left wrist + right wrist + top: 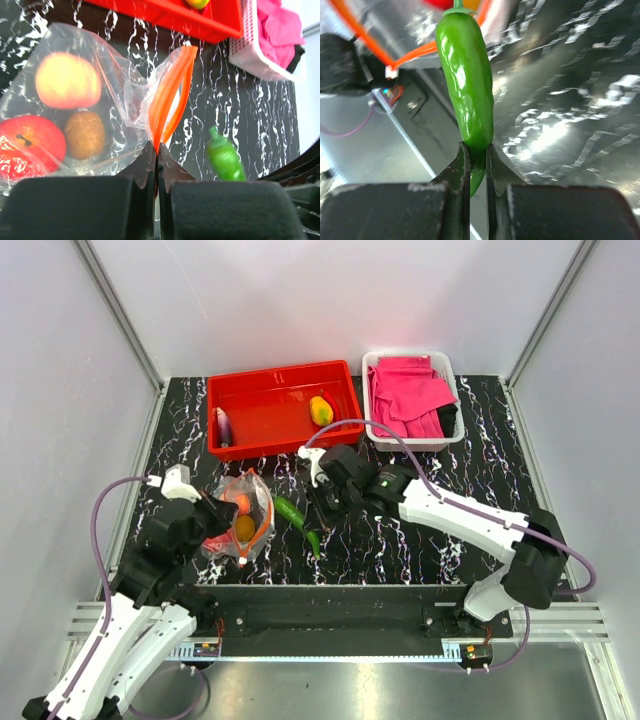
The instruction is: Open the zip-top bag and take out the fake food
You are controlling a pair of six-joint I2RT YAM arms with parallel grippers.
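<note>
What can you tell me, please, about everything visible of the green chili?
The green chili is one glossy, smooth piece that looks like plastic, long and tapering, with a small stem cap at its far end. Its narrow tip is pinched between the fingers of the right gripper. It sits just right of the zip-top bag, over the black marbled table; whether it touches the table I cannot tell.

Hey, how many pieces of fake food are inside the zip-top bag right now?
3 in the zip-top bag, by the left wrist view: an orange fruit uppermost, a red fruit lower left, a brown kiwi beside it. Crinkled plastic may hide more.
</note>
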